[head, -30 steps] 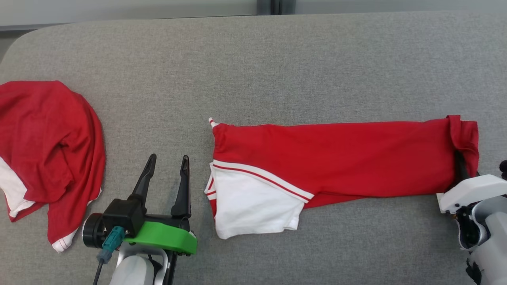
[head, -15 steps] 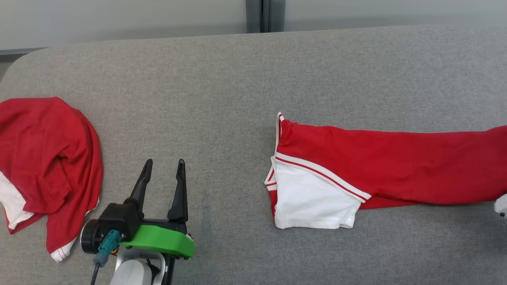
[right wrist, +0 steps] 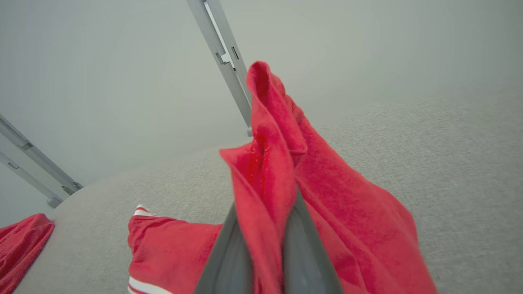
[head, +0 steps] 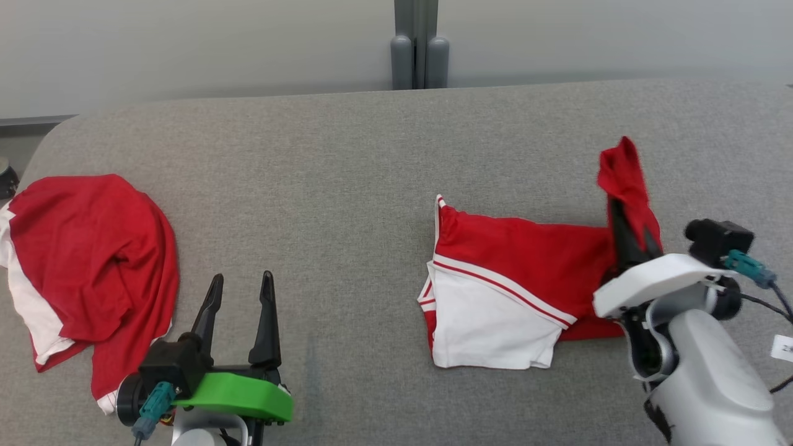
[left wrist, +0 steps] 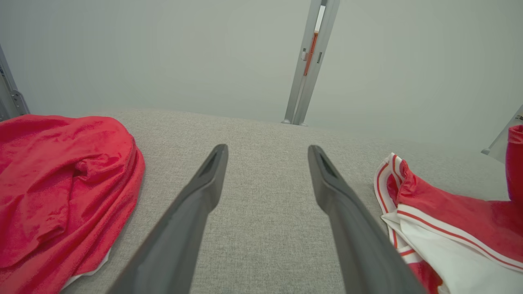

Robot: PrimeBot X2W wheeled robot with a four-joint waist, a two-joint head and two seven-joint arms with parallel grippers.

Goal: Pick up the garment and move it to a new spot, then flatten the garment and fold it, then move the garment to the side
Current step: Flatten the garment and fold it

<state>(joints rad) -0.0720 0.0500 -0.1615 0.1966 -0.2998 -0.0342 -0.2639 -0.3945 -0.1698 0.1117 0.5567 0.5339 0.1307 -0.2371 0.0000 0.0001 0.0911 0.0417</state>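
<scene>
Nearest, the left gripper (head: 241, 277) hovers low over the desk (head: 347, 186), fingers spread wide and empty. To its right, the right gripper (head: 629, 229) has its fingers pinched shut on the right end of the garment (head: 520, 272), which is now lifted clear of the desk. A second ago that end lay flat and the garment stretched long (the head camera has also tilted up since). The white-panelled left end rests on the desk. Judged: a fold is under way, with the raised end to be carried across. Farther left lies a second red garment (head: 93, 260); beyond, a grey post (head: 419, 59).
</scene>
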